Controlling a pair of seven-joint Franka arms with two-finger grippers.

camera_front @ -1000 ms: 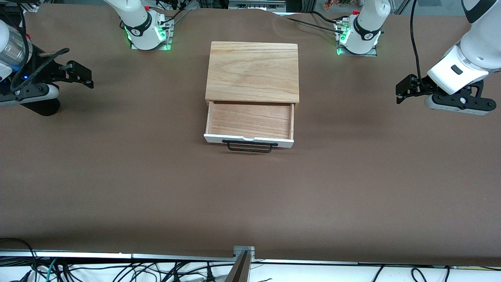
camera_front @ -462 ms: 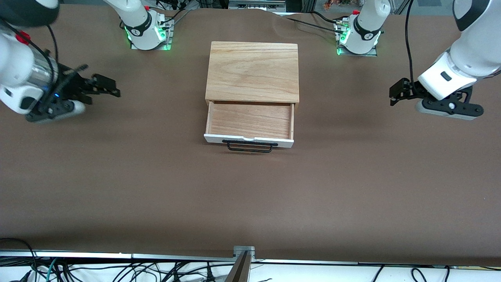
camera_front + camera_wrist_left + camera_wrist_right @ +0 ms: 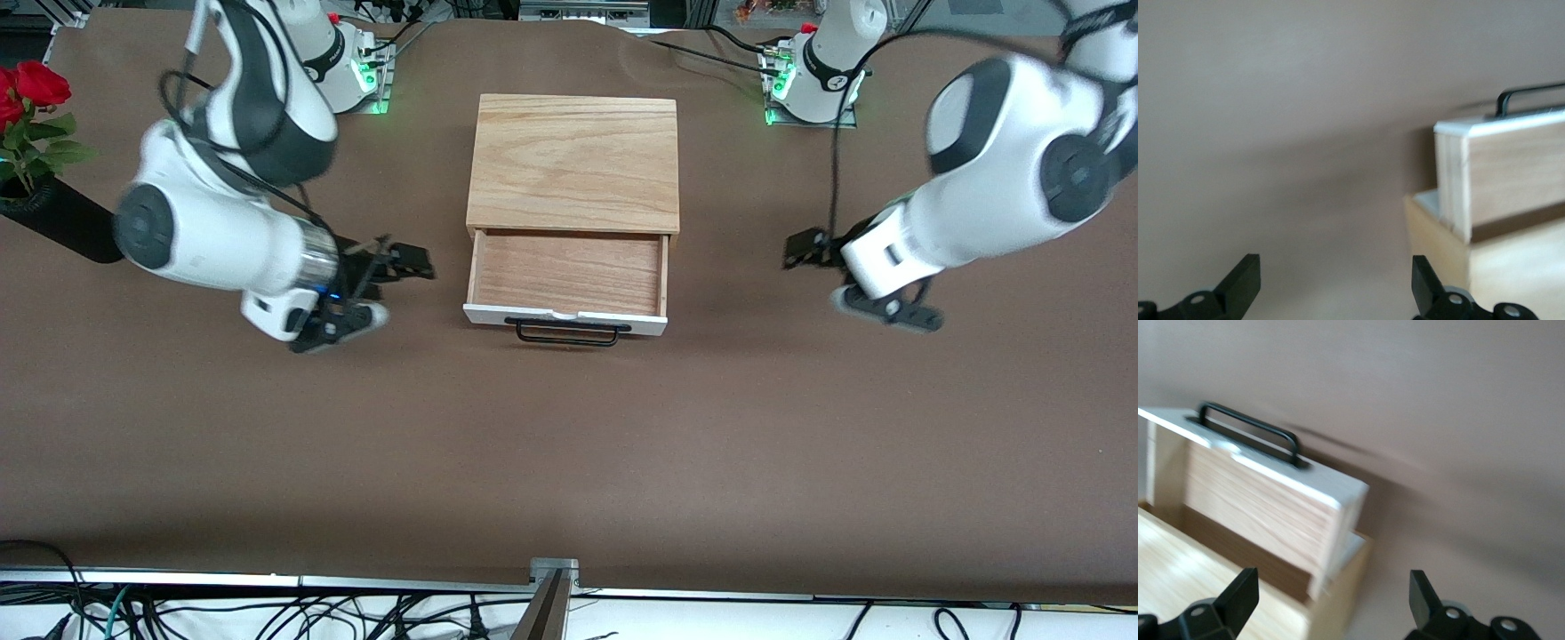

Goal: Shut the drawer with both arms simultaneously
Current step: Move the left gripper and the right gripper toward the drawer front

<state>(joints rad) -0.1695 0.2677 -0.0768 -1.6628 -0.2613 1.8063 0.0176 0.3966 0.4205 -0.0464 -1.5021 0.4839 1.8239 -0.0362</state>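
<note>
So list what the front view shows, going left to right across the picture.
Roses → right gripper → drawer → left gripper.

Front view: left end effector point(image 3: 805, 251) smeared by motion, partly covered by its own wrist. Vase point(image 3: 53, 229) holding roses point(image 3: 27, 93) cut off at frame edge; part of it hidden by right arm point(image 3: 222, 240). Left wrist view: drawer point(image 3: 1501, 170) cut by frame edge, handle point(image 3: 1528, 95) only partly in frame, blurred. Right wrist view: box point(image 3: 1218, 587) cropped; drawer front and handle point(image 3: 1251, 430) streaked by blur.
</note>
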